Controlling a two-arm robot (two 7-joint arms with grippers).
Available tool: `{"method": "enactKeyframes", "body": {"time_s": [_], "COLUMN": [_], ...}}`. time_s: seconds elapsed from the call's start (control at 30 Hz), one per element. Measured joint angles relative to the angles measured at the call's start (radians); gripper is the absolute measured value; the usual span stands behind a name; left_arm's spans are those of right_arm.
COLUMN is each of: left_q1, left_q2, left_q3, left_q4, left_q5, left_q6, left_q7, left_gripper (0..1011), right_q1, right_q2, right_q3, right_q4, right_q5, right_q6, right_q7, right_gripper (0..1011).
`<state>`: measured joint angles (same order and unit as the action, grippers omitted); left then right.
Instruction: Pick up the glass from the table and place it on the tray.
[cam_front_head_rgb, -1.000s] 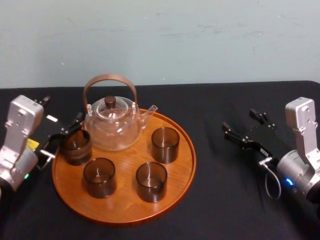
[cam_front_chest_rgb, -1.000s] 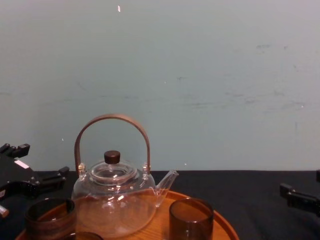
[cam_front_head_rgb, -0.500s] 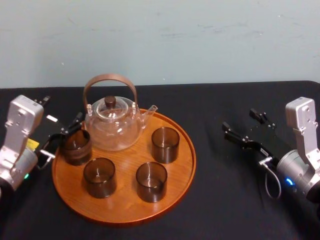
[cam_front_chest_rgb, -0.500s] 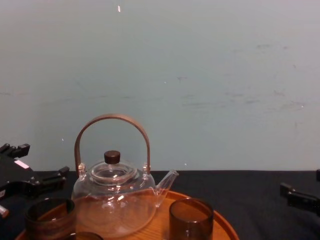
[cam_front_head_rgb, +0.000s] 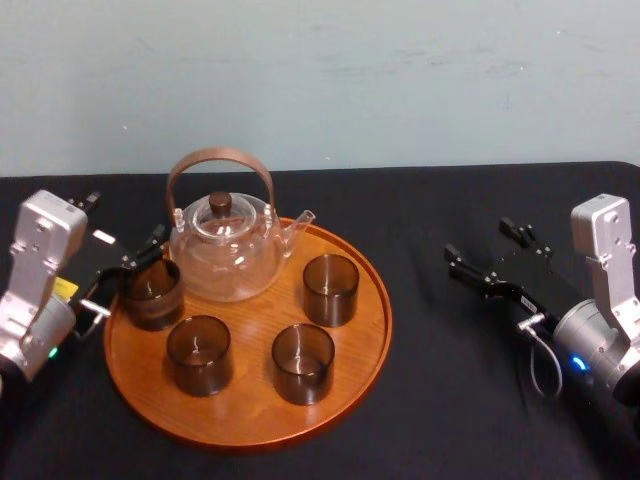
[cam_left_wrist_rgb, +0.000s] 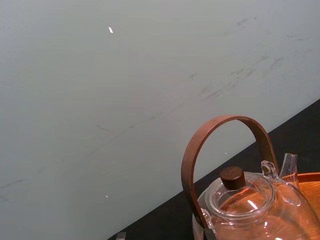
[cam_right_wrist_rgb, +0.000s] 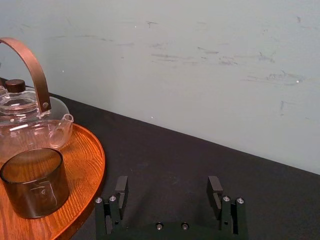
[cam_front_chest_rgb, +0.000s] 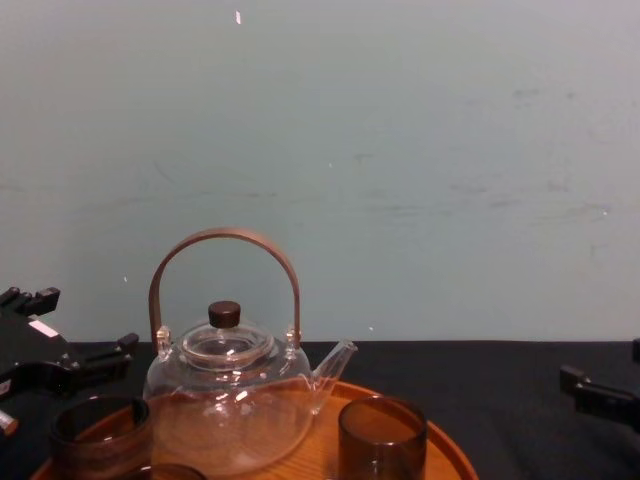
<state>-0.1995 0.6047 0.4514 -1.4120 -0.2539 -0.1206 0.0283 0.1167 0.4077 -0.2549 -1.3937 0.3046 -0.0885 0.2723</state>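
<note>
Left jaws, spread wide, hover by the tray's left edge; right jaws hover parted, well apart.

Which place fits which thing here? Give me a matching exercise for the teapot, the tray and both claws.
Things:
1. glass teapot
2. left claw
3. right claw
4. wooden tray

Places:
A. open over the black table, right of the tray
B. open at the tray's left edge, near a smoky glass tumbler
C. on the black table, holding teapot and tumblers
D. at the back of the tray

Pairs: 1-D, 2-B, 3-A, 4-C
</note>
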Motion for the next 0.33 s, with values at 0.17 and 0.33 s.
{"method": "enactKeyframes", "body": {"time_s": [0.17,0.33], "left_q1": [0.000,0.000], "left_q2": [0.000,0.000], "left_q3": [0.000,0.000], "left_q4": [0.000,0.000], "left_q5": [0.000,0.000], "left_q6": [0.000,0.000], "left_q7": [0.000,0.000], "left_gripper": [1001,1001], "right_q1": [0.000,0.000], "right_q2": [0.000,0.000], "right_q3": [0.000,0.000], "right_q4": [0.000,0.000], "right_q5": [0.000,0.000], "right_q6": [0.000,0.000], "right_q7": [0.000,0.000], "right_gripper": [1003,1002]}}
